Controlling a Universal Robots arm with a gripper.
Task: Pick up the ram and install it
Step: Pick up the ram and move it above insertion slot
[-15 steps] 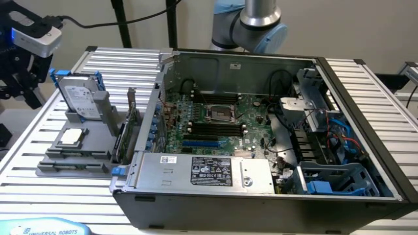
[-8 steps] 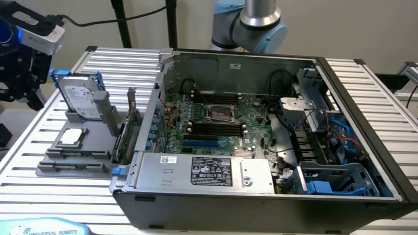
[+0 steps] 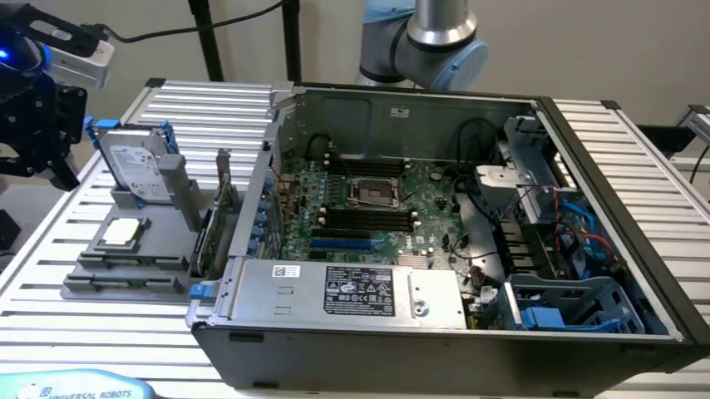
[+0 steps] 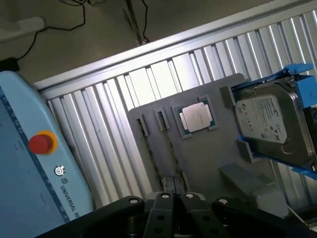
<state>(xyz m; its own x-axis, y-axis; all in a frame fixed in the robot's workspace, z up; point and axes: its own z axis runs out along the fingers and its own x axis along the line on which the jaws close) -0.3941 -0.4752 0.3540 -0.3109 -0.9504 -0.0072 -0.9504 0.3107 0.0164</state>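
Dark and thin, what seems the ram stands on edge at the exterior view's lower left, in the holders at the grey tray's front. The gripper hangs over the tray, pressed together and empty. It should spread first, then pinch squarely at mid-length.

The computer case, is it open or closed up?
Open. The computer case has no side panel on, so the green motherboard inside is plainly exposed.
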